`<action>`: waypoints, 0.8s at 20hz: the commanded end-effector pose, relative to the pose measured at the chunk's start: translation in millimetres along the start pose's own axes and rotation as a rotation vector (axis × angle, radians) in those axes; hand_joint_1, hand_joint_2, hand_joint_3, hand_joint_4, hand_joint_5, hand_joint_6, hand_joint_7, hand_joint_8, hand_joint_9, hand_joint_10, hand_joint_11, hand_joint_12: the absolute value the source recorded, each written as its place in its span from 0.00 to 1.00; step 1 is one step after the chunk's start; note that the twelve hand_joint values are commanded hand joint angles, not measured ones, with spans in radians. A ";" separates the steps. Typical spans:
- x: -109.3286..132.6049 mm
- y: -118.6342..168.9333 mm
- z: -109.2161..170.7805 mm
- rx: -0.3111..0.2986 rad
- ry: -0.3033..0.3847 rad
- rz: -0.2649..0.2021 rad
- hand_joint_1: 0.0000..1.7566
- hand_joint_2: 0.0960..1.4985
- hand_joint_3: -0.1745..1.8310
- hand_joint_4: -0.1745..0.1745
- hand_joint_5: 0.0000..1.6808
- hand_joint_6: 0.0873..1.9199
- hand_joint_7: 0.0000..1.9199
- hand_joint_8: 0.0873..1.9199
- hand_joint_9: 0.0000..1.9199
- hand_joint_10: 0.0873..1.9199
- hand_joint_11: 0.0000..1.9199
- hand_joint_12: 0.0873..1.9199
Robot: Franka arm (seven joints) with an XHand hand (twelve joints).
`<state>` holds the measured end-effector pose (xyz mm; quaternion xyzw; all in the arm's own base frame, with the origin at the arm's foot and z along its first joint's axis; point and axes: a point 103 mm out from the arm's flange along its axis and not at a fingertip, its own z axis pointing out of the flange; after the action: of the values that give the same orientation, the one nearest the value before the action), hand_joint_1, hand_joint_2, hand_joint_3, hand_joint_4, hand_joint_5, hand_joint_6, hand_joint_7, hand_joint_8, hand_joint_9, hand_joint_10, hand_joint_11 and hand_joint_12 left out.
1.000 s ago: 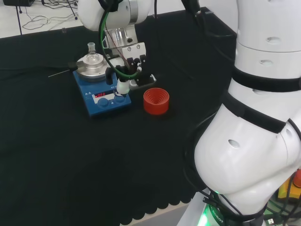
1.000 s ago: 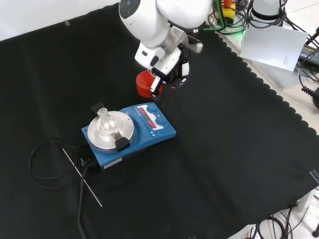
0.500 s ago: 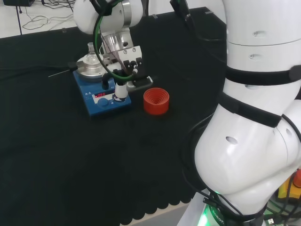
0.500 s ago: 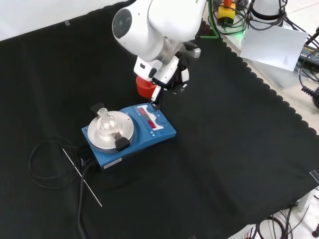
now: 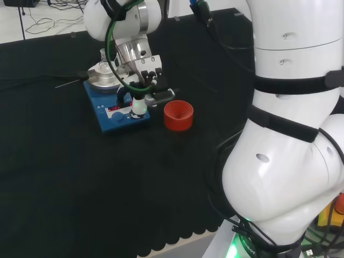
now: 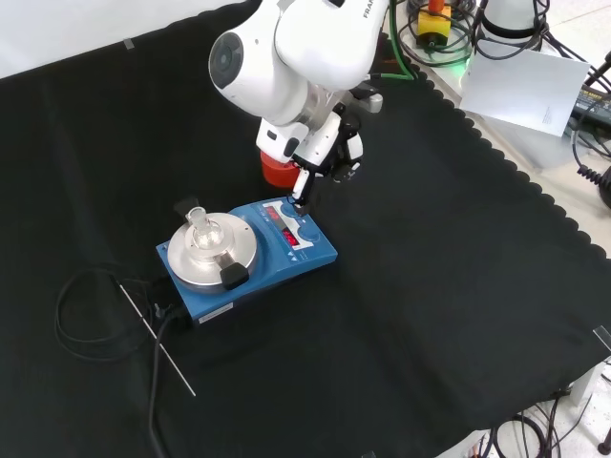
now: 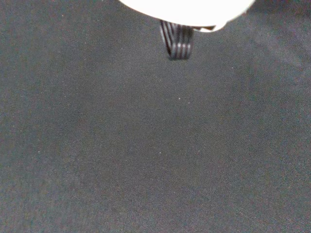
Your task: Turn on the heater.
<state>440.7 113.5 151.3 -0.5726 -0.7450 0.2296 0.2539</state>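
On the black-clothed tabletop [image 6: 458,286], a blue hotplate heater [image 6: 246,259] carries a small glass flask [image 6: 200,225] on its round metal plate, seen in the front view. Above its right-hand control panel, the hand [image 6: 320,157] reaches down, one straight finger [image 6: 300,188] touching a knob. A red ribbed ring [image 5: 178,115] sits just beyond.
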 end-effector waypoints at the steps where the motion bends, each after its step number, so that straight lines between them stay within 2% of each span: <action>1: 0.4 -0.1 2.9 0.015 -0.007 -0.008 0.84 0.41 0.64 0.41 0.16 0.29 0.88 0.79 0.92 0.79 0.75 0.73; 8: 6.4 6.3 7.3 0.027 -0.032 -0.026 0.84 0.41 0.64 0.41 0.16 0.29 0.88 0.79 0.92 0.78 0.74 0.73; 16: 6.4 10.5 8.4 0.014 -0.038 -0.033 0.84 0.41 0.64 0.41 0.16 0.29 0.88 0.79 0.92 0.78 0.74 0.73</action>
<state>441.9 121.7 141.0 -0.5547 -0.7560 0.2416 0.2497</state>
